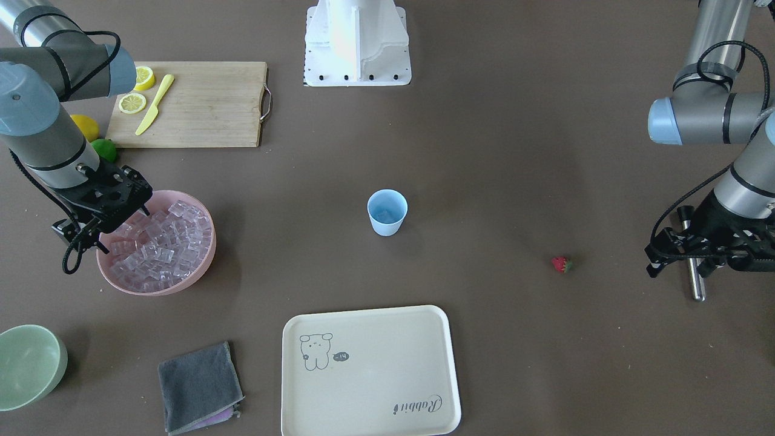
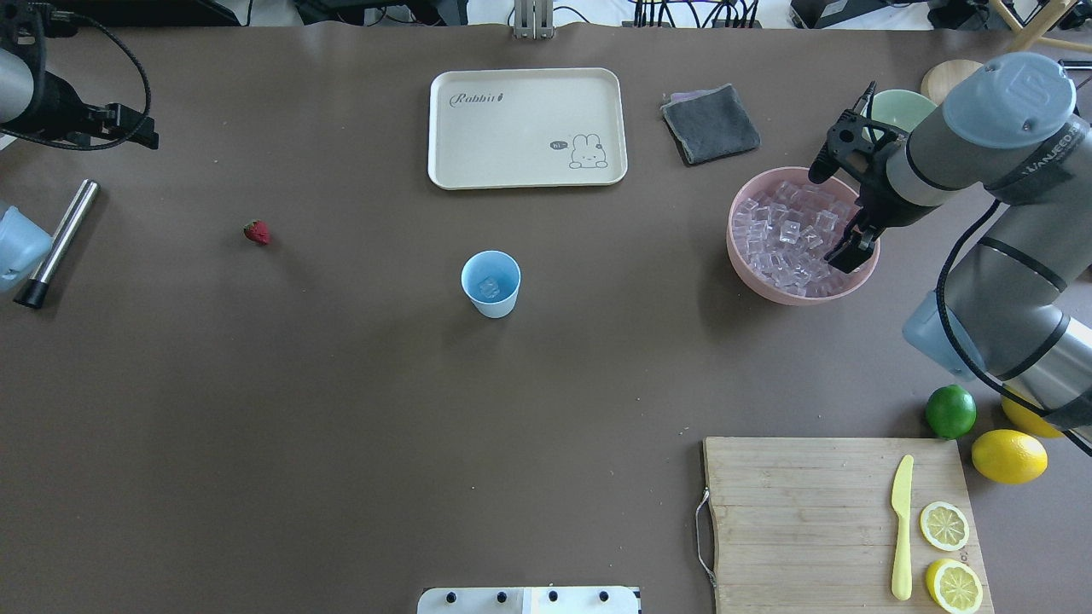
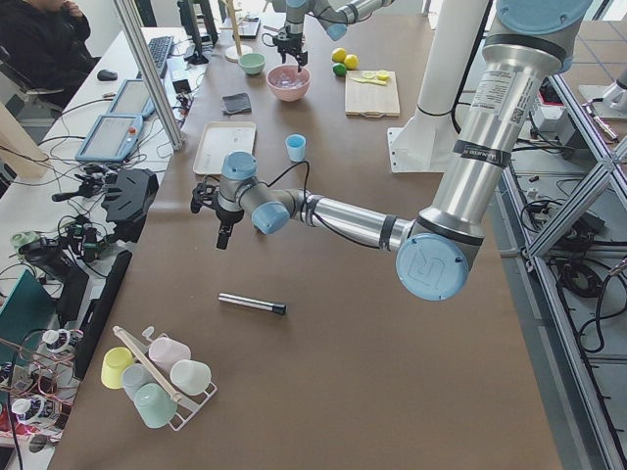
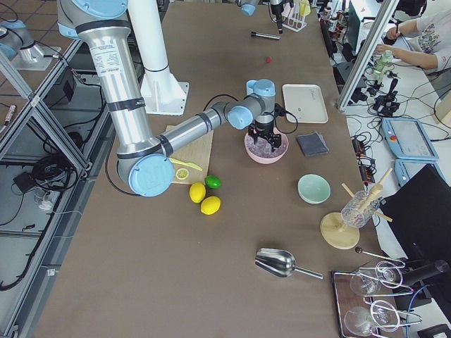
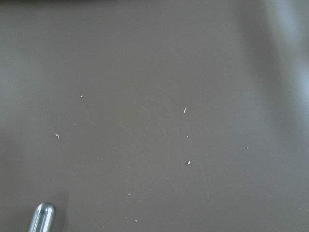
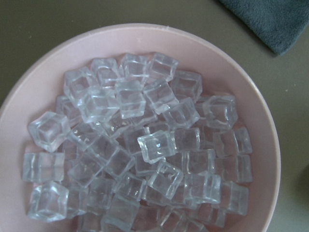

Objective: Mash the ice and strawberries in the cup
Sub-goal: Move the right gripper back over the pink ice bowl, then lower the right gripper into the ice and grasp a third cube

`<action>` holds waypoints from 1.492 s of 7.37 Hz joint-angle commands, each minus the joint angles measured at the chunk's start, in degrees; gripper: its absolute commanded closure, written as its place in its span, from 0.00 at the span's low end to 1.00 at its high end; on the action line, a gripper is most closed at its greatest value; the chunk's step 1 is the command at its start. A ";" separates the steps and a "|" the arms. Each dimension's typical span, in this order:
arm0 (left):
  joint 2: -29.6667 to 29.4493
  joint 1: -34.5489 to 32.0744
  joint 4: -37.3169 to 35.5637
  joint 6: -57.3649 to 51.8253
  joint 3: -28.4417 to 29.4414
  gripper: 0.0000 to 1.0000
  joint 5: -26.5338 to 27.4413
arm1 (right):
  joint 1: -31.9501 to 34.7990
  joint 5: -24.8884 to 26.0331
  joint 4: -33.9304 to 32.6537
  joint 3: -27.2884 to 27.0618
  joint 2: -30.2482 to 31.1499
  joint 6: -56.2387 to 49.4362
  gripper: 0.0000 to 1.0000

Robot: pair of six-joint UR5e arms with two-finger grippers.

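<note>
Currently: right gripper (image 2: 832,220), jaws spread and empty, directly above ice (image 6: 145,145) in pink bowl (image 2: 751,281), likely to fetch cubes; cup (image 2: 490,284) well aside, seemingly holding one; strawberry (image 2: 256,232) near left gripper (image 1: 672,249), whose jaws are fully open.

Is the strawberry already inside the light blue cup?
No, the small red strawberry lies on the brown table, well apart from the light blue plastic cup.

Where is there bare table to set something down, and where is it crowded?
Widest bare patch: the robot-side table between cup, strawberry and board. Also free: the strip between cup and tray, and the gap between cup and pink bowl. Crowded at the robot's right: pink bowl, cloth, lime, lemons, board.
</note>
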State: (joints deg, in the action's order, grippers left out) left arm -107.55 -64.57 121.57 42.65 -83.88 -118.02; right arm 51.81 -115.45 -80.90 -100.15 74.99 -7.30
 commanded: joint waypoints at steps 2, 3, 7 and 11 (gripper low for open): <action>-0.64 0.49 0.07 -0.11 0.29 0.02 0.51 | -0.48 -0.56 1.89 2.85 -0.10 4.74 0.15; -0.64 0.49 0.07 0.41 -0.05 0.02 0.60 | -0.48 -0.57 1.97 2.94 -0.46 4.84 0.21; -1.61 1.72 -0.11 0.24 1.08 0.02 0.60 | -0.39 -0.66 2.50 2.24 -0.46 4.31 0.38; -1.79 1.99 0.07 -0.02 2.40 0.02 0.60 | -0.30 0.13 2.50 1.01 0.68 3.79 0.33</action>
State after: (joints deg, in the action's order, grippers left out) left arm -109.32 -62.63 121.61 42.67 -81.73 -117.42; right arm 51.53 -115.78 -78.40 -99.05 75.37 -3.21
